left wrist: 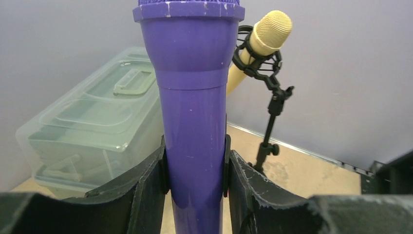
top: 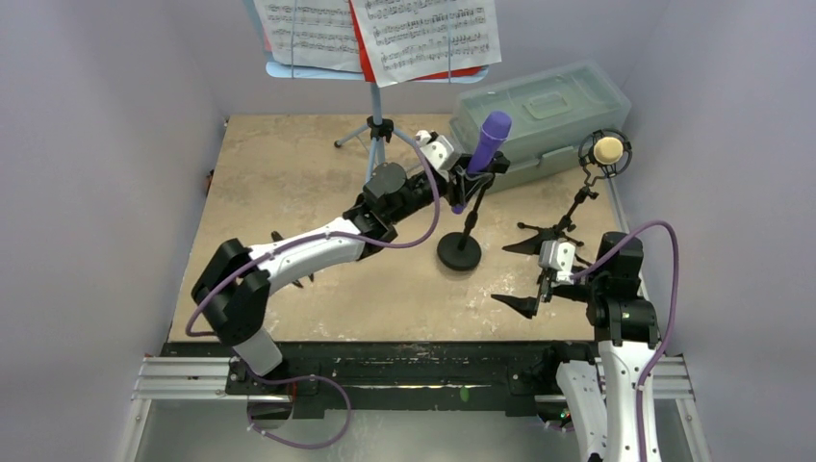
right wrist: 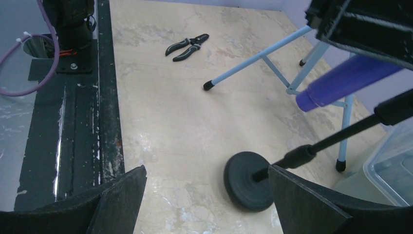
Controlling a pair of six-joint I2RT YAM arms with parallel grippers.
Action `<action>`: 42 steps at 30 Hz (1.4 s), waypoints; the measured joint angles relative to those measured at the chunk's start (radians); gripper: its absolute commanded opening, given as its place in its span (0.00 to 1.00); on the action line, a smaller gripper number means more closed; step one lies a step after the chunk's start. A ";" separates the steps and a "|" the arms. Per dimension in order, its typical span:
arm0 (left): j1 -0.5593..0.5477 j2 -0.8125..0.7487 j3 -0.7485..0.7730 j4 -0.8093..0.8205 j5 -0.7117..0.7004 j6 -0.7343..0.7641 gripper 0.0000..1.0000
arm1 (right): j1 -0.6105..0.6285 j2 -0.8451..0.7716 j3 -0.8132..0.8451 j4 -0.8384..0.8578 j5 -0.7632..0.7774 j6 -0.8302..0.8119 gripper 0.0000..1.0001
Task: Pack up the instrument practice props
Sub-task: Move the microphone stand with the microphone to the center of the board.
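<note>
The left gripper (left wrist: 195, 187) clamped the purple mic (left wrist: 192, 97), far centre, seated on its stand (top: 459, 252); best lifted straight along its axis, lest the stand topple. The right gripper (right wrist: 207, 195) hung wide, empty.

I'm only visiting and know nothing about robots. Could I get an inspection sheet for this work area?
Surface: marbled beige table.
Job's things: purple microphone in round-base holder; tan microphone in tripod holder; blue music rack carrying sheet pages.
Clutter: black pliers on the table.
Claws: left claw shut on the purple microphone; right claw open, empty.
Cables: purple cable looping along each arm.
Surroundings: closed plastic box at back right; plain walls.
</note>
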 measured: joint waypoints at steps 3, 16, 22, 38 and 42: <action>0.000 -0.089 -0.055 -0.053 0.024 -0.031 0.00 | 0.001 0.000 0.000 0.005 0.000 0.023 0.99; 0.000 -0.324 -0.304 -0.062 0.218 -0.017 0.00 | 0.019 0.034 0.000 0.044 -0.043 0.109 0.99; 0.000 -0.332 -0.313 -0.058 0.306 0.017 0.00 | 0.021 0.118 0.025 -0.019 -0.046 0.051 0.99; 0.000 -0.361 -0.385 0.039 0.382 -0.051 0.00 | 0.071 0.386 0.322 -0.396 -0.072 -0.284 0.99; 0.000 -0.361 -0.419 0.109 0.383 -0.097 0.00 | 0.110 0.436 0.362 -0.424 -0.068 -0.297 0.99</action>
